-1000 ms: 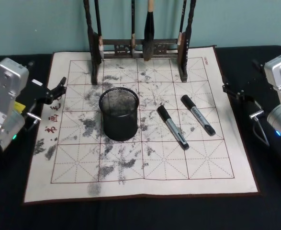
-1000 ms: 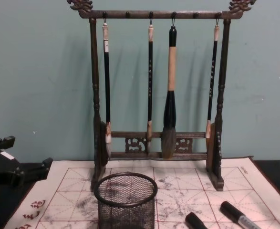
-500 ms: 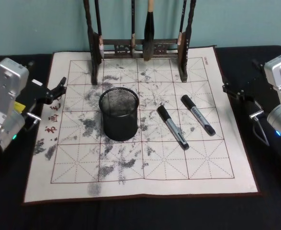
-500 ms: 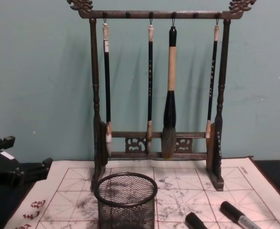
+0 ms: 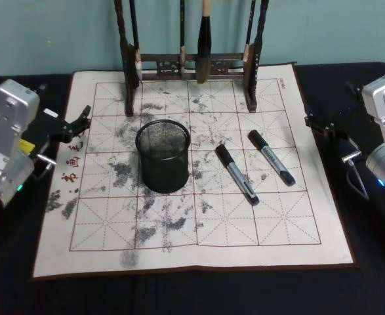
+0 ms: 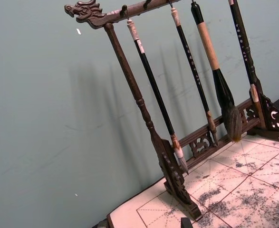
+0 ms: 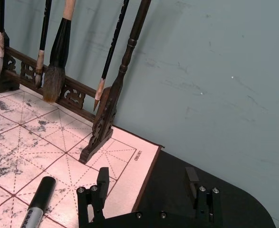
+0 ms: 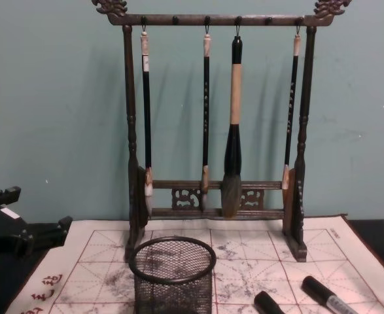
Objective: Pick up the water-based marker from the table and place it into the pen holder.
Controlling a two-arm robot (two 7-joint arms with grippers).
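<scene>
Marker [image 5: 237, 174] lay flat, 3 o'clock of mesh pen holder [image 5: 162, 164], free for grasp. Right pincer [image 7: 146, 183] nearest at 3 o'clock, left pincer [image 5: 82, 120] at 9; both released.

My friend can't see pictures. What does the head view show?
A marker and a second marker lie on the stained mat, right of the pen holder. A brush rack stands behind; left gripper and right gripper sit open at the mat's sides.
</scene>
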